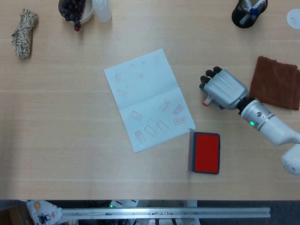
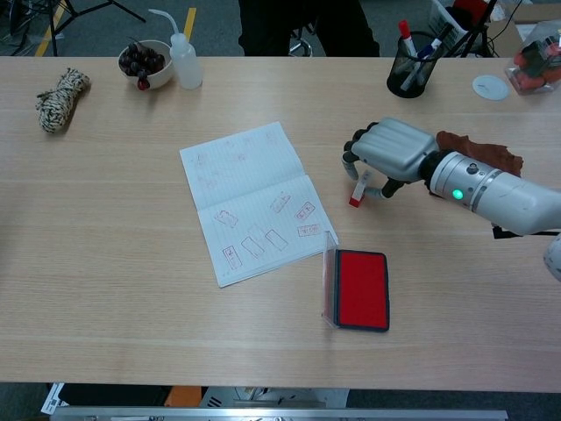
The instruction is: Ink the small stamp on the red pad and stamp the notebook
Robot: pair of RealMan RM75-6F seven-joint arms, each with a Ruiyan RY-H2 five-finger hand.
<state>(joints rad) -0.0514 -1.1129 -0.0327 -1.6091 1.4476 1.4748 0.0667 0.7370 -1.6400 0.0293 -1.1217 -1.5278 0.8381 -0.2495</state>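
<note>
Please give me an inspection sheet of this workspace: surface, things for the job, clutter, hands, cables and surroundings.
Surface: light wood table, no spills seen.
Job's things: open notebook lies flat, red stamp marks on its pages; red ink pad has its lid open, standing upright on its left side; small stamp stands on the table under the right hand.
Clutter: rope bundle, bowl of dark fruit, squeeze bottle, pen cup, brown cloth, white disc.
Hands: right hand is over the stamp, fingers curled down around it; a firm grip cannot be confirmed. Left hand not in view.
Cables: thin black ones beyond the table, at the top left and top right.
Surroundings: a seated person behind the table; floor with yellow tape.
</note>
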